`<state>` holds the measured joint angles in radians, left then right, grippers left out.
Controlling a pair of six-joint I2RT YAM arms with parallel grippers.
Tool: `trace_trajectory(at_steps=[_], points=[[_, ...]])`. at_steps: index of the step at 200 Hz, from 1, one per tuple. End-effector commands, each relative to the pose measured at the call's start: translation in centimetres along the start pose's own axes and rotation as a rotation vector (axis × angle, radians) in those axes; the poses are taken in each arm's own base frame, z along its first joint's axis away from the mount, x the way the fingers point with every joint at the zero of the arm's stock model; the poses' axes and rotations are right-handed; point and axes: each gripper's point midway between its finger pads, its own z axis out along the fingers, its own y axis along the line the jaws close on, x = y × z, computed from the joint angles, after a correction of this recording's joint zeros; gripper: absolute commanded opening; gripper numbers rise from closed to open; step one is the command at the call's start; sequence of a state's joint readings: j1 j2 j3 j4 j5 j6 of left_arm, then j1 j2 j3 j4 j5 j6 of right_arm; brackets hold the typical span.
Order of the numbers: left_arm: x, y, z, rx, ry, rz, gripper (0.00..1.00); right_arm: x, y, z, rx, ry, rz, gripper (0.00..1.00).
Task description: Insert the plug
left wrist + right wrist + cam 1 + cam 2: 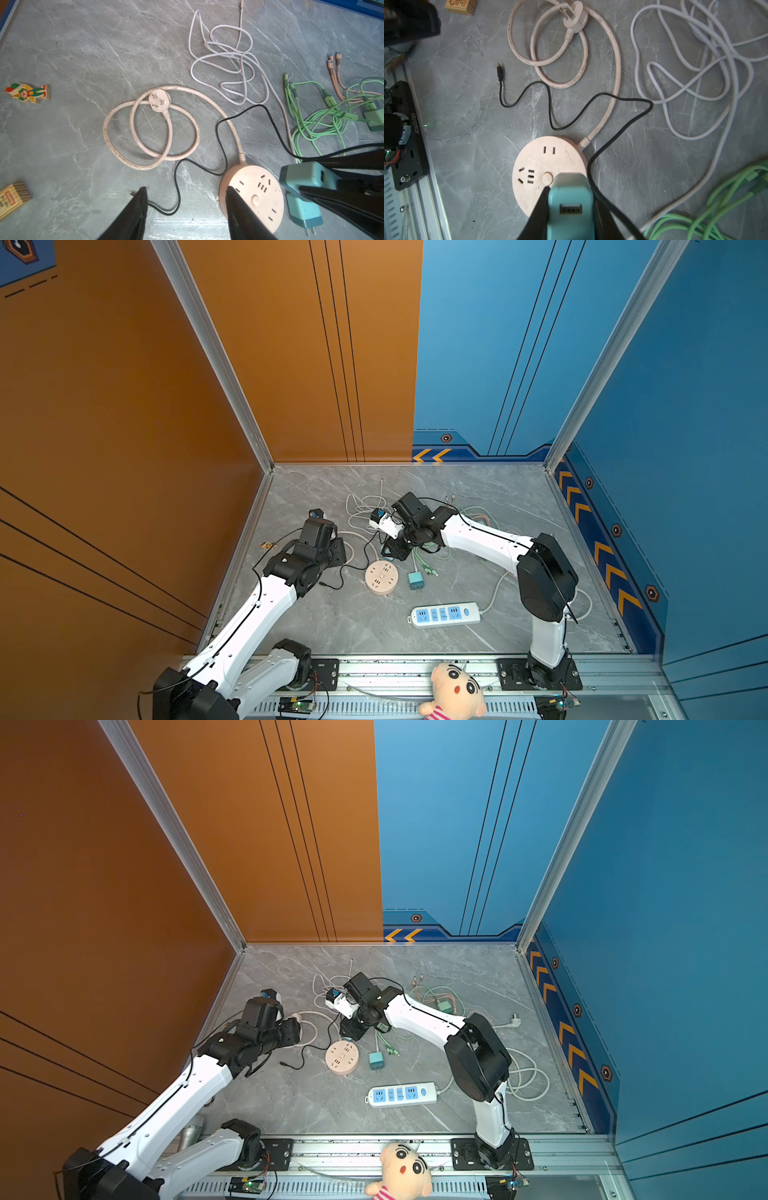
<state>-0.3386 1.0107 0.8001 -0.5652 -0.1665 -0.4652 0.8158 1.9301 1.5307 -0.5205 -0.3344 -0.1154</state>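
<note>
Teal square USB charger plug [571, 199] clenched in our right jaws.
We hold it above the round pink socket hub [542, 164] on the grey table [467, 124]; left jaws gape empty.

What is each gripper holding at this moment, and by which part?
Right gripper clamps the teal plastic USB charger block by its side faces. Left gripper holds nothing.

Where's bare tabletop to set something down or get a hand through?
Bare marble between the round pink socket, white power strip and front rail; also the far-left corner. Crowded: mid-table, where loose cables tangle and the right hand holds a teal charger by the socket.
</note>
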Motion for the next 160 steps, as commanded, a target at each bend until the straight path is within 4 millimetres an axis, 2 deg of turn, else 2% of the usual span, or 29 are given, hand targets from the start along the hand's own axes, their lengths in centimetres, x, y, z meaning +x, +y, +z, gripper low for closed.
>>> trace_trajectory(at_steps=[1, 41, 124, 160], points=[[0.7, 0.3, 0.4, -0.013, 0.034, -0.01, 0.6, -0.7, -0.1, -0.3, 0.059, -0.005, -0.007, 0.0], [1.0, 0.8, 0.9, -0.036, 0.047, -0.024, 0.59, -1.2, 0.1, -0.7, 0.109, -0.037, 0.065, 0.0], [1.3, 1.6, 1.2, -0.061, 0.056, -0.054, 0.57, 1.1, 0.7, 0.2, 0.155, 0.011, 0.129, 0.0], [1.4, 1.9, 1.4, -0.066, 0.06, -0.065, 0.56, 1.3, 0.9, 0.4, 0.16, 0.01, 0.135, 0.0]])
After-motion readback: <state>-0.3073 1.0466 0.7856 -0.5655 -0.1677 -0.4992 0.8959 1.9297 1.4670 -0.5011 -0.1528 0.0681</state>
